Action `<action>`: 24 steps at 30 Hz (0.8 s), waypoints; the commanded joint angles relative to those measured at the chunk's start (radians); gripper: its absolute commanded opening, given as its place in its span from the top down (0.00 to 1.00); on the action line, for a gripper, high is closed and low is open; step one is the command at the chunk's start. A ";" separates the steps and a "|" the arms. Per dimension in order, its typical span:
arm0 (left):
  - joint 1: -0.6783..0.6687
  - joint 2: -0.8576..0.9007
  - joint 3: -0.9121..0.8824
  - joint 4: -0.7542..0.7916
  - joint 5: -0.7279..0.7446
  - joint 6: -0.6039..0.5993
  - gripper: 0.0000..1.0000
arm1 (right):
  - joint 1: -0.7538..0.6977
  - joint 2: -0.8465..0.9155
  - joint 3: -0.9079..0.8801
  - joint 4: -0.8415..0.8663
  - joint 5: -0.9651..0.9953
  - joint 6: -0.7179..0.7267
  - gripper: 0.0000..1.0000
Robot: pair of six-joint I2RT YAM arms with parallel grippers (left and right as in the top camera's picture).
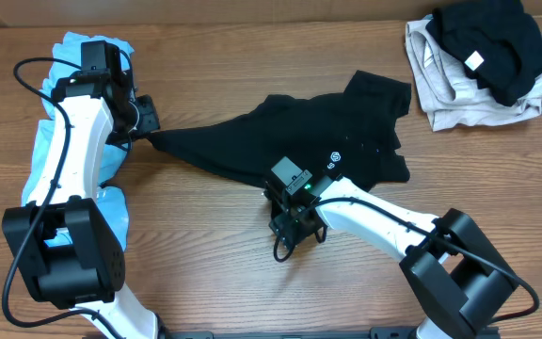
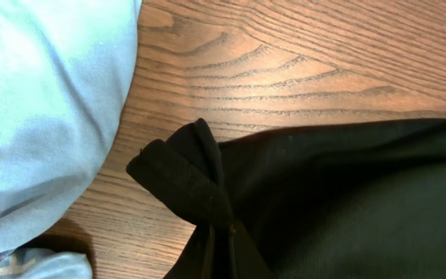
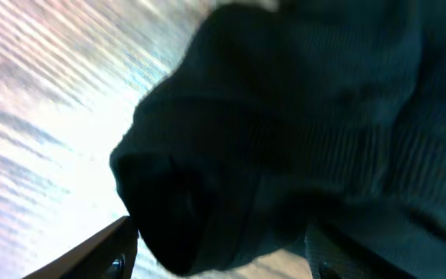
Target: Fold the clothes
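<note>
Spreading step, I judge: the black athletic garment lies rumpled in the middle of the desk; the left pincer is clamped on its left corner (cloth drawn to a point there), beside the light blue garment; the right pincer stands wide around the near hem; next it should close there, then both draw the cloth flat.

Wooden table, mid-brown, matte, with the grain running side to side in the overhead view. Closer, from the left wrist: fine dark lines in long waves, plus a looped, arching figure in the grain toward the top. From the right wrist: same wood, blurred, streaked diagonally and washed pale by glare at the left.
</note>
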 commanded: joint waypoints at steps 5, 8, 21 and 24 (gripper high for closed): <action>-0.004 -0.003 -0.005 0.005 -0.002 -0.008 0.96 | 0.005 -0.001 -0.001 0.045 0.034 -0.018 0.50; -0.004 -0.003 -0.005 0.000 -0.009 -0.001 0.96 | 0.005 -0.001 -0.001 0.044 0.034 -0.017 0.83; -0.005 -0.008 0.001 -0.031 -0.073 0.002 0.96 | -0.052 -0.017 0.023 -0.022 0.080 0.023 0.96; -0.005 -0.019 0.035 -0.064 -0.065 0.002 0.96 | -0.070 -0.062 0.065 -0.077 0.079 0.040 0.96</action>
